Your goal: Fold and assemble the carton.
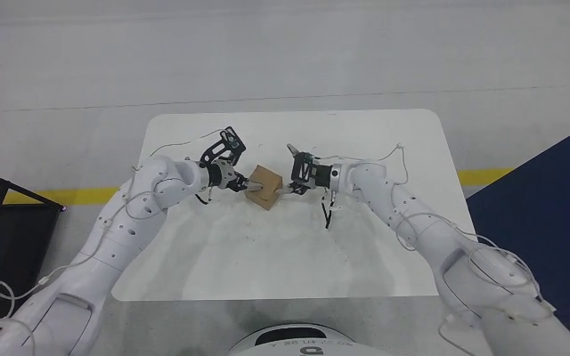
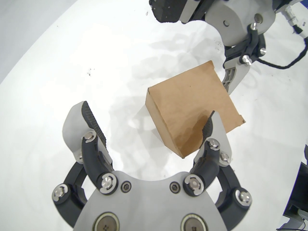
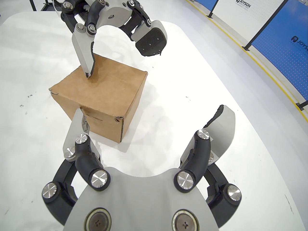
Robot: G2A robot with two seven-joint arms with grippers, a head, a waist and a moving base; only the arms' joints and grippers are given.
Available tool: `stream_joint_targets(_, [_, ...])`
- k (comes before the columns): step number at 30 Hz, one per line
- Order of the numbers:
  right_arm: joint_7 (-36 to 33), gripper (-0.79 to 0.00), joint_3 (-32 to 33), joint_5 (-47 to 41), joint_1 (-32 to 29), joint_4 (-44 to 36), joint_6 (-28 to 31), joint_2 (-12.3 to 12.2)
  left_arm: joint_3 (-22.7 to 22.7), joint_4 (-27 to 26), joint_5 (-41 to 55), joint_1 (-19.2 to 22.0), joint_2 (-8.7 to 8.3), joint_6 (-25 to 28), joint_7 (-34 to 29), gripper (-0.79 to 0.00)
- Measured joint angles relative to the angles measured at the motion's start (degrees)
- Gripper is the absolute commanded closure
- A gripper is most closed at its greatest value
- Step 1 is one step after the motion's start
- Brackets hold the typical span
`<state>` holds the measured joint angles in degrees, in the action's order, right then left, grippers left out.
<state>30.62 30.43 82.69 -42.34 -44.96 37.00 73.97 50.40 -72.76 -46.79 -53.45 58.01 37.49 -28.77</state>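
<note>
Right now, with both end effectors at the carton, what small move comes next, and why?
Probably nudge the right end effector slightly inward against the carton. Both are open; the left end effector rests one finger on the carton's top, and the right one's finger touches a side face showing a slit.

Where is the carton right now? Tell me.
In the top view the carton sits near the middle of the white table, between the left gripper and the right gripper, each with one finger against it.
</note>
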Motion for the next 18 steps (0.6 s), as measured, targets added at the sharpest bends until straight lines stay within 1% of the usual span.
stream_joint_targets(8, [1.2, -0.785, 1.1, 2.1, -0.1, -1.6, -1.5, 0.0, 2.0, 4.1, 8.2, 1.0, 0.25, 2.1, -0.3, -0.785])
stream_joint_targets(18, [-1.8, -0.785, 3.0, 4.1, -1.2, -5.8, -3.4, -0.6, 3.5, 7.4, 11.5, 1.1, 0.33, 2.8, 0.2, -0.785])
